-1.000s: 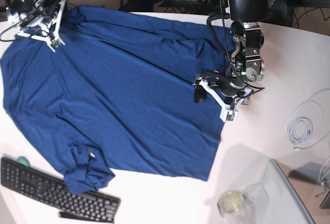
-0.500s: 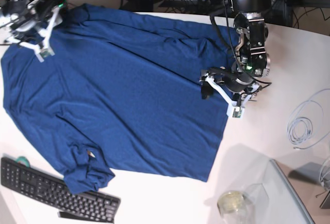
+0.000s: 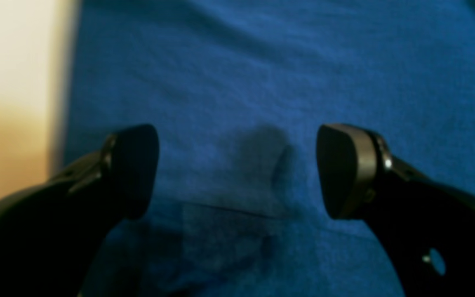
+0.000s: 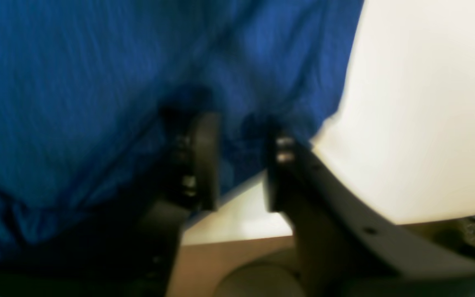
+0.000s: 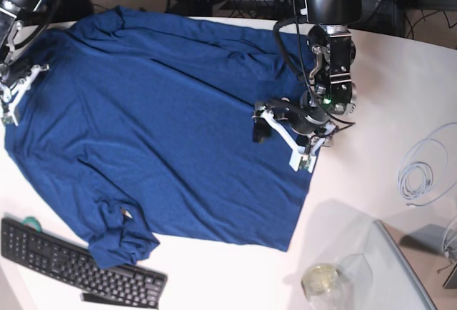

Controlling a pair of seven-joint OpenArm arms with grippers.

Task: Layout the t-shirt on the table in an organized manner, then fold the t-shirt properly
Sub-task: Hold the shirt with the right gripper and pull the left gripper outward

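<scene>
T-shirt: the blue t-shirt (image 5: 164, 124) is spread over the white table (image 5: 400, 81), with one sleeve bunched beside the black keyboard (image 5: 71, 263).
Left gripper: the left gripper (image 3: 237, 169) is held wide apart just over the cloth, and nothing is held.
Right gripper: the right gripper (image 4: 239, 161) is seen at the shirt's edge with a narrow gap; whether cloth is pinched cannot be told.
</scene>
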